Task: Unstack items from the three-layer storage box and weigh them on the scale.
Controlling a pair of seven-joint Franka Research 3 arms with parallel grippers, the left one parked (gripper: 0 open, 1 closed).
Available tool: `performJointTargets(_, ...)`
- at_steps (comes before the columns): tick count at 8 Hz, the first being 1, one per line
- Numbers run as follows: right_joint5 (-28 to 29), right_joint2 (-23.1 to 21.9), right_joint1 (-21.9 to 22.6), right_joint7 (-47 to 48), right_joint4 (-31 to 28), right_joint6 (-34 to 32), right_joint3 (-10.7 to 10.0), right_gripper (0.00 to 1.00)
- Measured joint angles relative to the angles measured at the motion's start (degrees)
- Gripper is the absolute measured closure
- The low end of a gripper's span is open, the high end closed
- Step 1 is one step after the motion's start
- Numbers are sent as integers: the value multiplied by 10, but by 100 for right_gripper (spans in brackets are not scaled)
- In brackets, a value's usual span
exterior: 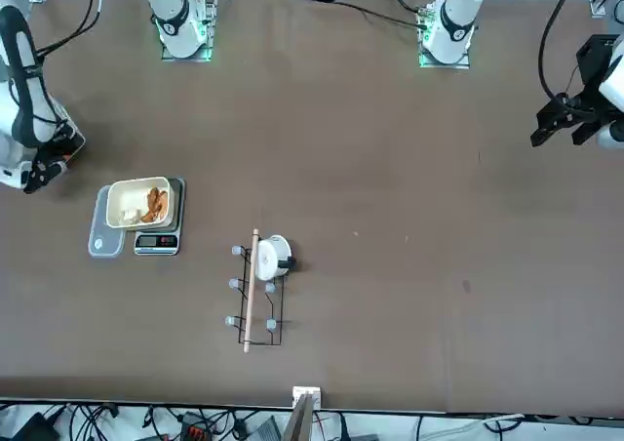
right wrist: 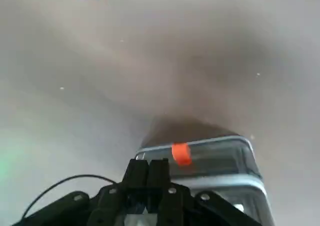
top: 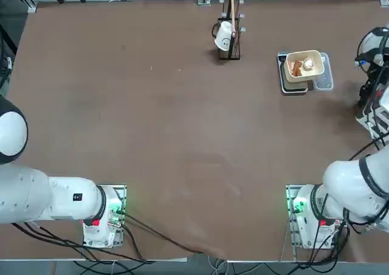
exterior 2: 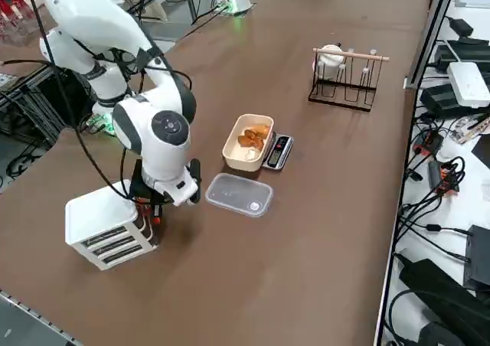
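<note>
With the overhead view as the dial over the worktop [top: 182, 135], the dark wire rack [top: 230, 51] with its white cup [top: 224, 35] stands just before 1 o'clock. The scale [exterior: 156, 243] lies just past 2, the cream tub [top: 304, 76] resting on it with a brown lumpy piece [top: 296, 68] and a pale one [top: 309, 63] inside. The clear tray [top: 326, 80] is just beside it, further out at 2. At 3 o'clock, by the edge, the tool [right wrist: 147, 162], its fingers pressed together and pinching nothing that shows, is close to the storage box [exterior 2: 96, 212].

The step looks to be opening a layer. Spread the fingers first, line them up around the orange tab [right wrist: 181, 154], then draw straight out at a steady pace; a skewed pull could jam the layer or drag the whole box.

The front view shows the scale's display, which the overhead one leaves out. The right side view alone shows the box's white top and slatted side; the wrist view gives the tab close up, and I cannot tell there whether the fingers touch it.
</note>
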Motion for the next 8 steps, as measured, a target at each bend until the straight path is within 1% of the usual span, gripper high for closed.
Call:
performJointTargets(1, 11, -5, 11, 3, 29, -41, 0, 98)
performJointTargets(3, 72, -12, 30, 21, 101, -117, 0, 98)
performJointTargets(5, 134, -17, 53, 80, 190, -196, 1, 96)
performJointTargets(6, 153, -21, 71, 131, 227, -219, 2, 94)
performJointTargets(7, 162, -25, 90, 191, 255, -232, 2, 81)
performJointTargets(8, 164, -28, 109, 244, 277, -240, 3, 63)
